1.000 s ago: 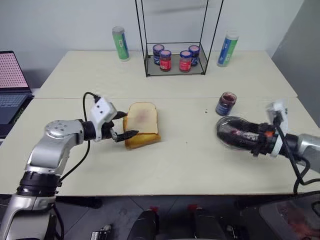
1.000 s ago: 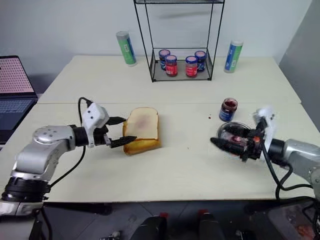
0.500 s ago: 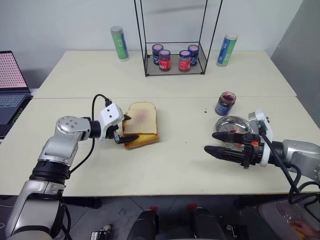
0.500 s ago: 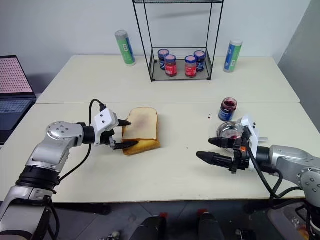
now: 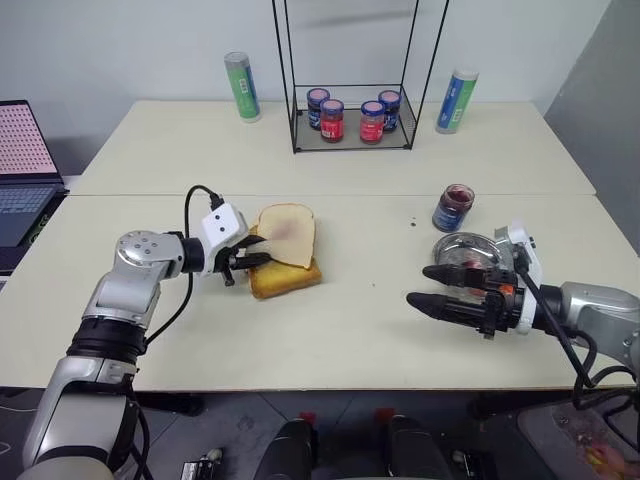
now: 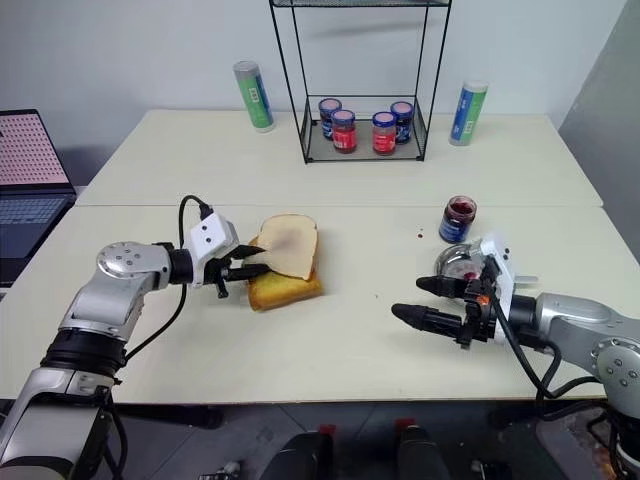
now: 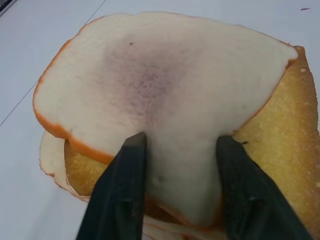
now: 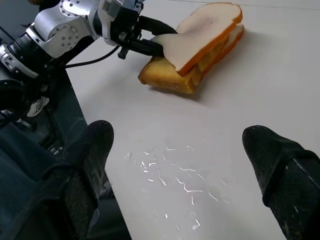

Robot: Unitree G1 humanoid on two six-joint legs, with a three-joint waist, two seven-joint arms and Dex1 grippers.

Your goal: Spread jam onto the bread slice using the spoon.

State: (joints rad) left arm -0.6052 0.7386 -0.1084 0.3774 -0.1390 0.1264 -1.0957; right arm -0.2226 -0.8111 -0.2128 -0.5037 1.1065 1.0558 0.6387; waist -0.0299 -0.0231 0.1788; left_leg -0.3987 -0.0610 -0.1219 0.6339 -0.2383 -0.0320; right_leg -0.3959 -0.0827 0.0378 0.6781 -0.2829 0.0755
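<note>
Left gripper [image 5: 252, 261] on bread slice [image 5: 288, 232] edge

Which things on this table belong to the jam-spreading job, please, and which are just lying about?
For the job:
bread slice
open jam jar
round metal dish

Lying about:
stack of slices
four lidded jars
wire rack
two tubes
laptop
</note>
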